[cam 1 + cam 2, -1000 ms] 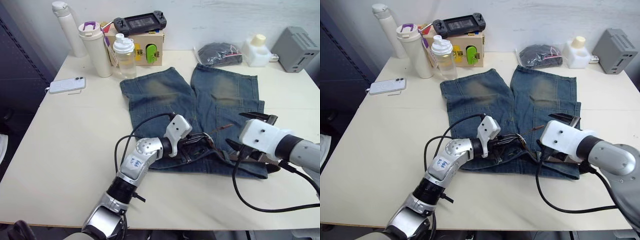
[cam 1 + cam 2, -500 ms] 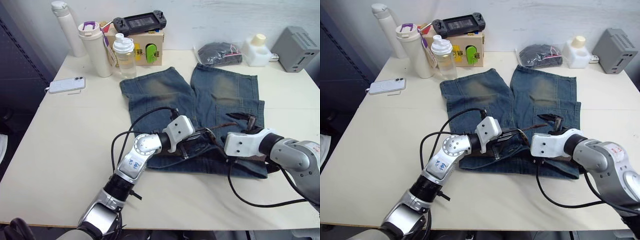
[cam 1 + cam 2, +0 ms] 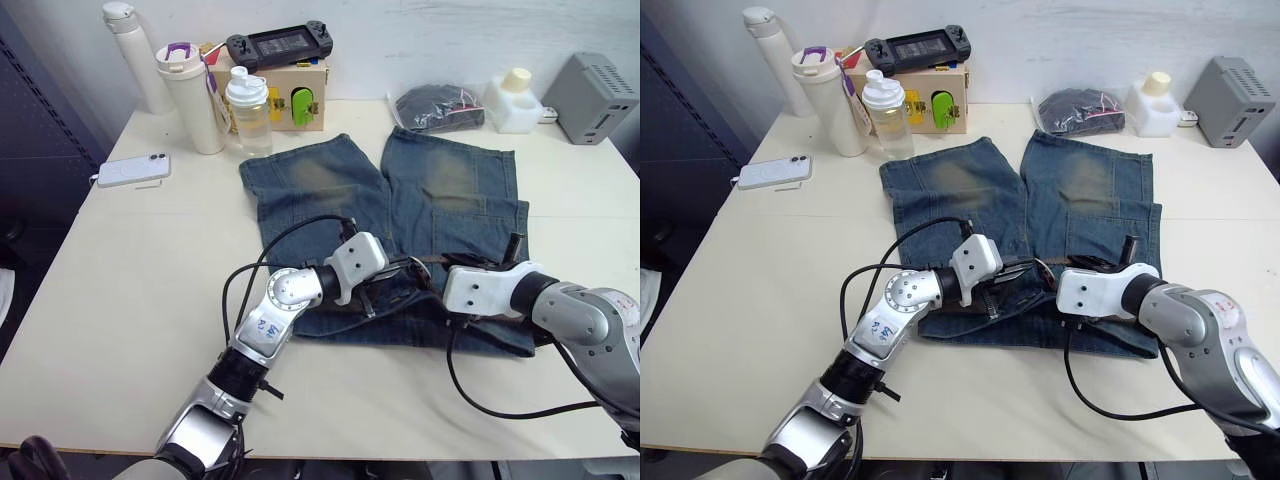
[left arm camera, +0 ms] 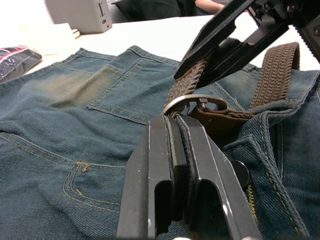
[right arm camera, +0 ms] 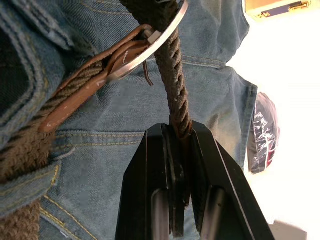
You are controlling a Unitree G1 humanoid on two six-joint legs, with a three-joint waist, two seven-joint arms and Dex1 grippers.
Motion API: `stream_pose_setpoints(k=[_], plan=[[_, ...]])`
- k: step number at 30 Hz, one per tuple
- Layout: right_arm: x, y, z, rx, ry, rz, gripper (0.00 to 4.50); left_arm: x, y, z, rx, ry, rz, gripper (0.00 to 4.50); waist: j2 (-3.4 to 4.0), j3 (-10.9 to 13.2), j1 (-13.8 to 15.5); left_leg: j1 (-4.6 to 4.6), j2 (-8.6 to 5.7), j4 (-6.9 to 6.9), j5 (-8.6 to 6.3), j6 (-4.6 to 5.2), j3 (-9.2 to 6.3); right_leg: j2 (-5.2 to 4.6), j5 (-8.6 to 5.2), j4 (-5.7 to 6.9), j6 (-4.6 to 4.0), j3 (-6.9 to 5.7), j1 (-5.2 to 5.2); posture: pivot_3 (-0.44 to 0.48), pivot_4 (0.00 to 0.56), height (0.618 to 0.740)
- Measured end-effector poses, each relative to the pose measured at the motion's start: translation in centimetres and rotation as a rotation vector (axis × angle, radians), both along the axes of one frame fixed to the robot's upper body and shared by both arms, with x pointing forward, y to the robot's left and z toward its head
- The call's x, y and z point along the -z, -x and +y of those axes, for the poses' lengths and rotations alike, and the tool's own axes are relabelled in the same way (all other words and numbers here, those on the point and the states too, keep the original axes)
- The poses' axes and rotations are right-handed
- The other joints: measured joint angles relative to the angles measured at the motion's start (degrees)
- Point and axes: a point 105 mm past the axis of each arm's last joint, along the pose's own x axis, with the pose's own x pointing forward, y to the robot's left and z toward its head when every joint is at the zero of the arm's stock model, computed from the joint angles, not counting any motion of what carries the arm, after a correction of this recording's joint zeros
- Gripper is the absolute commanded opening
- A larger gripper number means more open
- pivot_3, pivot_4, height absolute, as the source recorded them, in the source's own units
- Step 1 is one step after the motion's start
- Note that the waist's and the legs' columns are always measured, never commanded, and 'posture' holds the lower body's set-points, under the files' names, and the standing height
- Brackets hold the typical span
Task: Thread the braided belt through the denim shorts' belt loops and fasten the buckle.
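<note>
Between both jaws, braided belt point(image 4: 276, 75) lying sideways along denim shorts point(image 3: 330, 190) waistband; left jaws clamped on buckle point(image 4: 194, 102), right jaws pinching belt.

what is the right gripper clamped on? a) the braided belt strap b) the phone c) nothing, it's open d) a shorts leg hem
a: in the right wrist view the right gripper is shut on the braided belt, which runs from its fingers up through the buckle.
</note>
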Motion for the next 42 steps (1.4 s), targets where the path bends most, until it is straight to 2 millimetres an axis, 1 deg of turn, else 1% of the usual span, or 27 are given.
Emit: stream_pose_setpoints(k=[2,3,4,7,9,11,13,15,16,19,22,23,25,30,31,33,35,37,39,40,41,42], plan=[[0.0,-0.1,-0.1,0.014,-0.013,0.002,0.0,-0.5,-0.3,0.7,-0.004,0.04,0.046,1.83,0.0,0.0,-0.1,0.01,0.0,0.0,0.0,0.0,0.0,0.0,0.0,0.01,0.0,0.0,0.0,0.0,0.15,0.69],[0.1,-0.1,-0.1,0.021,-0.021,0.004,0.0,-0.7,-0.4,1.0,-0.008,0.056,0.065,2.32,0.0,0.0,-0.1,0.0,0.01,0.0,0.0,0.0,-0.01,0.0,0.0,0.02,0.0,0.0,0.0,0.0,0.15,0.69],[0.1,-0.1,-0.1,0.027,-0.03,0.006,0.0,-1.1,-0.5,1.5,-0.011,0.082,0.1,2.66,0.0,0.0,-0.1,0.0,0.01,0.0,0.0,0.0,-0.02,0.0,0.0,0.02,0.0,0.01,0.0,0.0,0.15,0.69],[0.0,0.1,-0.2,0.038,-0.041,0.005,0.0,-1.7,-0.4,3.6,0.027,0.117,0.208,2.66,0.0,0.0,-0.2,0.0,0.03,0.0,0.0,0.0,-0.04,0.01,0.0,0.03,0.0,0.03,0.0,0.0,0.15,0.69],[0.0,0.2,-0.6,0.059,-0.048,0.001,0.0,-2.0,-0.7,6.4,0.039,0.139,0.286,2.66,0.01,0.0,-0.3,0.01,0.05,0.0,0.0,-0.02,-0.06,0.05,0.0,0.03,0.0,0.02,0.0,0.0,0.15,0.69],[-0.2,0.1,-0.9,0.078,-0.059,-0.009,0.0,-2.1,-1.6,8.8,0.009,0.185,0.349,2.09,0.01,0.0,-0.4,0.01,0.05,0.01,0.0,-0.02,-0.06,0.06,0.0,0.05,0.0,-0.01,0.0,0.0,0.15,0.69],[-0.2,0.1,-0.8,0.084,-0.076,-0.012,0.0,-1.9,-2.6,10.8,-0.019,0.194,0.389,1.33,0.01,0.0,-0.3,0.01,0.02,0.01,0.01,-0.02,-0.05,0.07,0.0,0.05,0.0,-0.05,0.0,0.0,0.15,0.69],[-0.1,0.1,-0.7,0.089,-0.091,-0.013,0.0,-1.1,-3.2,11.8,-0.025,0.15,0.394,0.34,0.01,0.0,0.1,0.0,-0.04,0.01,0.01,-0.02,-0.06,0.04,0.0,0.03,0.0,-0.07,0.0,0.0,0.15,0.69],[-0.1,0.1,-0.7,0.09,-0.093,-0.016,0.0,-0.5,-3.4,12.0,-0.029,0.107,0.387,0.03,0.01,0.0,0.1,-0.01,-0.09,0.02,0.01,-0.01,-0.06,0.0,0.0,0.03,0.0,-0.08,0.0,0.0,0.15,0.69],[0.0,0.1,-0.8,0.1,-0.108,-0.022,0.0,2.3,-3.8,11.9,-0.025,-0.07,0.366,0.03,0.0,0.0,0.1,-0.01,-0.15,0.02,0.03,0.02,-0.01,-0.01,0.03,0.03,0.05,-0.06,0.01,0.0,0.15,0.69],[-0.3,0.5,-1.2,0.12,-0.127,-0.039,0.0,4.9,-3.6,11.1,0.015,-0.215,0.351,0.03,0.0,0.0,0.0,-0.02,-0.12,0.01,0.02,0.02,0.0,0.01,0.03,0.03,0.06,-0.06,-0.01,0.0,0.15,0.69],[-0.5,0.5,-1.3,0.123,-0.127,-0.045,0.0,5.2,-3.5,11.1,0.02,-0.23,0.346,0.03,0.0,0.0,0.0,-0.02,-0.11,0.0,0.02,0.02,0.0,0.02,0.03,0.03,0.06,-0.06,-0.01,0.0,0.15,0.69],[-1.4,0.8,-2.1,0.151,-0.151,-0.07,0.0,5.1,-3.5,10.9,0.045,-0.289,0.282,0.03,0.0,0.0,0.0,-0.01,-0.09,0.01,0.03,0.02,0.0,0.02,0.03,0.05,0.06,-0.06,-0.02,0.0,0.15,0.69],[-5.2,1.7,-5.5,0.243,-0.236,-0.181,0.0,5.3,-3.5,10.9,0.067,-0.33,0.208,0.03,0.0,0.0,0.0,0.02,-0.09,0.01,0.03,0.03,0.01,0.0,0.03,0.07,0.06,-0.05,0.01,0.0,0.15,0.69],[-6.0,1.9,-6.1,0.251,-0.25,-0.2,0.0,5.3,-3.5,10.9,0.069,-0.333,0.199,0.03,0.0,0.0,-0.1,0.03,-0.09,0.01,0.03,0.03,0.01,0.01,0.03,0.08,0.06,-0.05,0.01,0.0,0.15,0.69],[-7.1,2.0,-6.4,0.251,-0.271,-0.227,0.0,5.3,-3.6,11.0,0.067,-0.336,0.189,0.03,0.0,0.0,-0.1,0.04,-0.08,0.01,0.03,0.03,0.02,0.01,0.03,0.1,0.06,-0.05,0.01,0.0,0.15,0.69],[-8.1,1.9,-6.1,0.226,-0.291,-0.252,0.0,5.3,-3.8,11.1,0.065,-0.339,0.175,0.03,0.01,0.0,-0.2,0.04,-0.08,0.01,0.03,0.04,0.02,0.0,0.03,0.1,0.06,-0.04,0.01,0.0,0.15,0.69],[-8.3,1.9,-5.8,0.209,-0.293,-0.252,0.0,5.3,-3.8,11.0,0.061,-0.329,0.17,0.03,0.01,0.0,0.0,0.02,-0.08,0.01,0.03,0.04,-0.01,0.0,0.03,0.09,0.06,-0.06,0.01,0.0,0.15,0.69],[-7.9,1.8,-4.8,0.174,-0.272,-0.231,0.0,5.2,-4.0,11.1,0.05,-0.313,0.17,0.03,0.01,0.0,-0.1,0.02,-0.09,0.01,0.03,0.05,0.01,-0.01,0.03,0.09,0.06,-0.04,0.01,0.0,0.15,0.69],[-7.3,1.8,-3.9,0.141,-0.238,-0.208,0.0,5.0,-4.1,11.1,0.039,-0.288,0.173,0.03,0.01,0.0,-0.1,0.03,-0.09,0.01,0.03,0.05,0.01,-0.01,0.03,0.09,0.06,-0.04,0.01,0.0,0.15,0.69],[-6.4,1.7,-2.8,0.109,-0.208,-0.181,0.0,4.5,-4.3,10.9,0.029,-0.238,0.183,0.67,0.0,0.0,-0.2,0.01,-0.08,0.02,0.03,0.05,0.0,0.0,0.03,0.11,0.06,-0.04,0.0,0.0,0.15,0.69],[-5.4,1.7,-1.9,0.08,-0.191,-0.147,0.0,3.8,-4.3,10.4,0.033,-0.184,0.186,0.91,-0.01,0.0,-0.1,-0.05,-0.07,0.06,0.04,0.06,-0.05,-0.01,0.03,0.11,0.06,-0.02,-0.03,0.0,0.15,0.69]])
